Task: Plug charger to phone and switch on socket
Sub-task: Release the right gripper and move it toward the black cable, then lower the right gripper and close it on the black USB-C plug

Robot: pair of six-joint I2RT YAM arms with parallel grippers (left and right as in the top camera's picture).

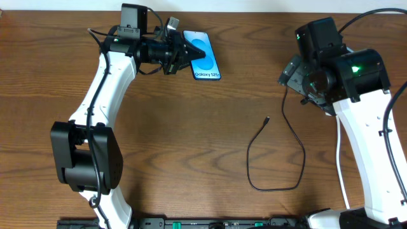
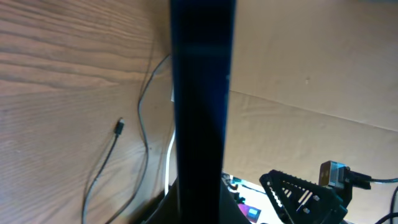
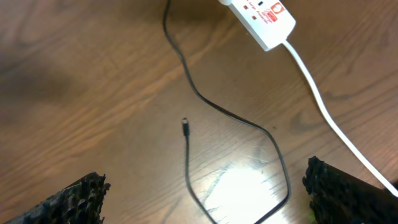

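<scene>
Since the charger (image 3: 188, 158) is a thin black cable lying slack in a loop on the worktop (image 3: 93, 93), it should handle light and floppy. Held far back along its length, the plug tip (image 3: 185, 124) would likely droop and swing. The best pinch is probably right behind that plug tip, on the short stiff end, pads square across it. The plug tip is small, probably slick and easy to twist, so it wants a firm, centred grip to push straight into a port. The right tool (image 3: 202, 177) hovers above the plug tip, fingers wide apart, nothing between them. The socket (image 3: 261, 15) lies flat beyond the plug tip in the right wrist view, well apart from it, its white cord (image 3: 323, 106) trailing off past the cable loop. It is rigid plastic and may skid if a switch gets pressed off-axis. The phone (image 1: 213, 60) is well apart from the plug tip, far over on the left arm's side, screen up, "Galaxy S25" readable. The left tool (image 1: 189, 54) looks clamped on the phone's edge: the left wrist view shows a dark slab edge-on down the middle, pads not clear. The phone is stiff, slim and glassy, so likely slippery and scratch-prone. It is lifted, not resting. The charger's adapter end is not in view.
</scene>
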